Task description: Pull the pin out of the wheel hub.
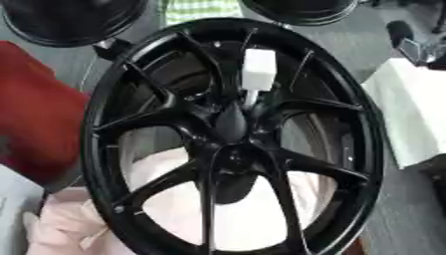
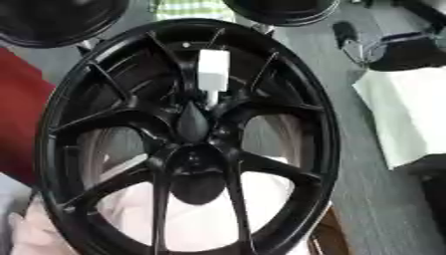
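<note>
wheel hub (image 1: 231,149): big black alloy rim filling the frame, standing slightly tilted, pale cloth (image 1: 183,219) showing through the lower spokes.

pin (image 1: 258,74): white, blocky head with a thin stem, stuck in at about 12 o'clock from the hub centre, between two spokes.

hands: the right one shows at the top right, open; the left one isn't in either view, so can't tell if it's open or closed.

what could bite: tbh the gap around the pin looks tight, fingers could jam against spokes.

other risk: yanking sideways might bind the stem or tip the rim.
</note>
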Tool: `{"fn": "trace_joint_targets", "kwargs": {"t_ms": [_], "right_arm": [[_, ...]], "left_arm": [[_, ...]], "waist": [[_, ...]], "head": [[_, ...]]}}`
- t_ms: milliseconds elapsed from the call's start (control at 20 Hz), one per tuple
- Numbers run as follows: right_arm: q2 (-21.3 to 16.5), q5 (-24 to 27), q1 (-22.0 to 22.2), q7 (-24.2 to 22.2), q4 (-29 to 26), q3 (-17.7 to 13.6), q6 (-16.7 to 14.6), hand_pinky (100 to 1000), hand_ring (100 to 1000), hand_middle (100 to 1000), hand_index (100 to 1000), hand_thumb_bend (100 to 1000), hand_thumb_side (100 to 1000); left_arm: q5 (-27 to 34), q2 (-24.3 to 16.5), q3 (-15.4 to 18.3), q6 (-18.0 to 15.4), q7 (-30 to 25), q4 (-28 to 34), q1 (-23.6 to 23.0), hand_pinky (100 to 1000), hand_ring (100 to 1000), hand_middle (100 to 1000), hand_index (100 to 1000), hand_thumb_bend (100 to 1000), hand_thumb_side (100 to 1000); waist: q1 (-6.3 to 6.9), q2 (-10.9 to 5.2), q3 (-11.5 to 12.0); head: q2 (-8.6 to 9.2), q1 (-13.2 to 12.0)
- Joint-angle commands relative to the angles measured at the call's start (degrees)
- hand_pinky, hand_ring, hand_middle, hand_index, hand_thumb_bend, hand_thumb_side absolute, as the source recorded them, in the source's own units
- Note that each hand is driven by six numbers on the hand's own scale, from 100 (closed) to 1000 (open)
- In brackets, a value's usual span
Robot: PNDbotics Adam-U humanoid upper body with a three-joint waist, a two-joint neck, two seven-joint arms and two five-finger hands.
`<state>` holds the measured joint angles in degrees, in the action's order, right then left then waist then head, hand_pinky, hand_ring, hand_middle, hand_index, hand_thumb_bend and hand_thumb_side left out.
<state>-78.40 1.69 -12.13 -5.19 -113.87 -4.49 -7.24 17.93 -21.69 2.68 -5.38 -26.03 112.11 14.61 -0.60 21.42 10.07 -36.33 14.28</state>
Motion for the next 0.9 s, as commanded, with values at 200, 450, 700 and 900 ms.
{"fn": "trace_joint_targets", "kwargs": {"t_ms": [200,450,700,900], "right_arm": [[-4.0,0.8,-5.0,-7.7,-0.7,3.7,-1.6,938,1000,843,884,100,399],[-3.7,-0.4,-7.8,-11.9,-0.7,6.3,-3.6,939,1000,851,887,100,422],[-2.8,-1.2,-11.2,-13.3,-0.7,8.3,-4.6,935,1000,847,888,100,319],[-1.9,-1.4,-13.7,-14.0,-0.7,10.0,-4.5,935,1000,849,888,100,309]], "left_arm": [[-0.4,-2.0,-0.3,0.0,-0.9,0.4,0.3,594,632,536,744,100,707],[-0.8,-2.2,-0.4,-0.1,-1.0,0.2,0.4,594,632,536,743,100,708],[-1.0,-2.4,-0.3,-0.2,-0.9,0.2,0.2,594,633,536,743,100,704],[-0.8,-2.4,-0.4,-0.1,-0.9,0.2,0.2,594,633,536,743,100,706]], "waist": [[-1.25,-1.1,0.8],[-1.9,-1.04,1.7],[-2.28,-1.15,2.2],[-2.38,-1.45,2.5]], "head": [[1.09,1.6],[1.62,2.6],[1.64,3.6],[1.34,4.1]]}}
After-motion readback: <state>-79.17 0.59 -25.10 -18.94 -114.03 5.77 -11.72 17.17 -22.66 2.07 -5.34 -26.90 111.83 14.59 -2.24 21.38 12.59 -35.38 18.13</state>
